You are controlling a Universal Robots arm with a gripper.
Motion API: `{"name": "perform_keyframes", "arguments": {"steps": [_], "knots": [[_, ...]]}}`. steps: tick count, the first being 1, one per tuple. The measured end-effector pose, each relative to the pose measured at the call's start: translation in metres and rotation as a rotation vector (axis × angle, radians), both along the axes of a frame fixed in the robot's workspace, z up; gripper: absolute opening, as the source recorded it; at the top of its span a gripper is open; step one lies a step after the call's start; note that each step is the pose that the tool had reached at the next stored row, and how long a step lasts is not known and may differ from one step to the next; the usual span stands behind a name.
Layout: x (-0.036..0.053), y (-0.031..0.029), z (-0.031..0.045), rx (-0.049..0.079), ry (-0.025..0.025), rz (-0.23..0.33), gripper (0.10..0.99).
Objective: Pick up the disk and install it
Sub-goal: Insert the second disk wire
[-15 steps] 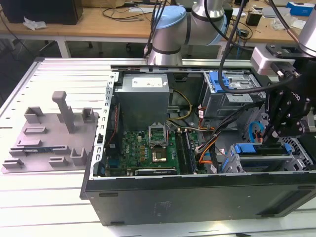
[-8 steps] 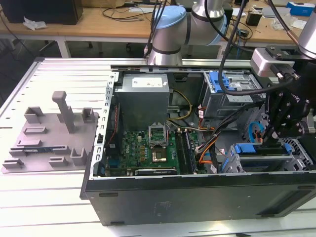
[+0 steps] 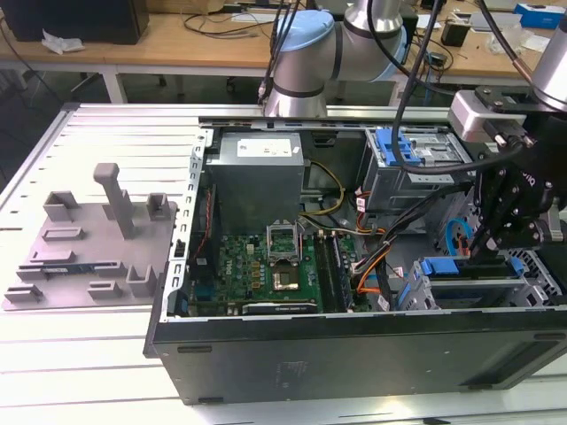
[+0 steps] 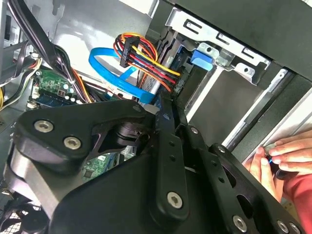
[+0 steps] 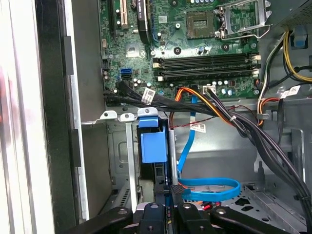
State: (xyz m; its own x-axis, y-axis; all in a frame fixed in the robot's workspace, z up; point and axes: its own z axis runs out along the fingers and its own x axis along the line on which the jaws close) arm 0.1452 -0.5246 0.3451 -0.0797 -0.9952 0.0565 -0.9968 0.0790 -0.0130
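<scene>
Inside the open computer case (image 3: 354, 354), gripper (image 5: 170, 195) down at the drive cage (image 3: 532, 283); jaws narrow, pinched on the disk (image 5: 151, 146). Disk appears partly slotted into the cage; seating seemingly unfinished.

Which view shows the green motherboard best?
The exterior view: the motherboard lies open to the camera inside the case. The first wrist view shows a large part of it; the second wrist view shows a corner behind cables.

Matt black metal pincer (image 5: 168, 204), glossy blue plastic carrier frame (image 5: 150, 141), dull grey sheet-metal cage (image 5: 119, 161)
</scene>
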Motion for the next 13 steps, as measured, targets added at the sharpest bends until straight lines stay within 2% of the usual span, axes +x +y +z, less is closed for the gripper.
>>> {"name": "perform_keyframes", "arguments": {"steps": [13], "knots": [[-0.0015,0.0,-0.0065,0.0,-0.0001,0.006,0.161]]}}
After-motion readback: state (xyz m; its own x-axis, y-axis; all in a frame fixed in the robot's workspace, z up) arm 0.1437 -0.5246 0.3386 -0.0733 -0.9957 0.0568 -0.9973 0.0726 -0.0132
